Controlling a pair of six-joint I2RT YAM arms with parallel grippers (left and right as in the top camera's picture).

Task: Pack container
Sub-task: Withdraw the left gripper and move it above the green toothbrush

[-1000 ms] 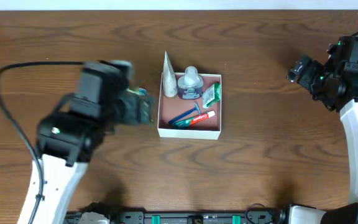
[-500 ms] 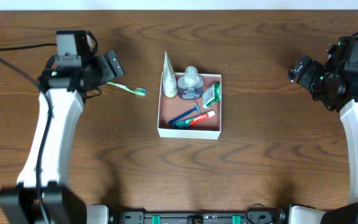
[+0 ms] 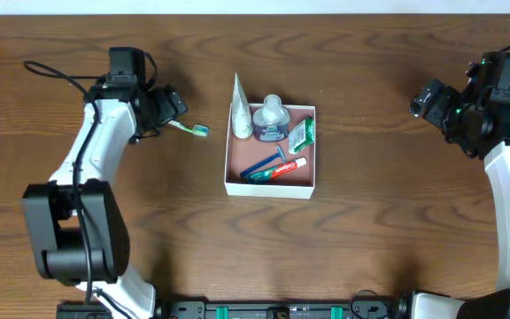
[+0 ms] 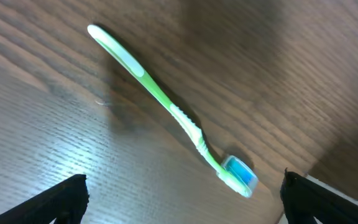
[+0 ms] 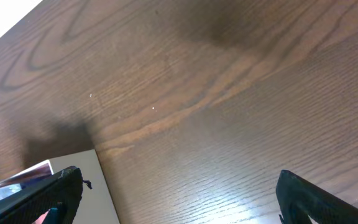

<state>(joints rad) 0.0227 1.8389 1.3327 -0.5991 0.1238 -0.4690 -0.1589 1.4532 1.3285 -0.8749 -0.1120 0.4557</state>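
The container (image 3: pixel 269 189) sat mid-table (image 3: pixel 370 221) with five things inside: one white tube (image 3: pixel 239 111), one bottle (image 3: pixel 272 120), one green packet (image 3: pixel 302 133), one razor (image 3: pixel 264 164) and one toothpaste (image 3: pixel 283 168). One toothbrush (image 3: pixel 187 128) lay just left of it. The left gripper (image 3: pixel 168 108) hung over the toothbrush, spread wide and empty. The right gripper (image 3: pixel 425 99), also spread and empty, was far right of the container.

Dark brown wood-grain table (image 3: pixel 370 239), pale strip (image 3: pixel 255 5) past its far edge
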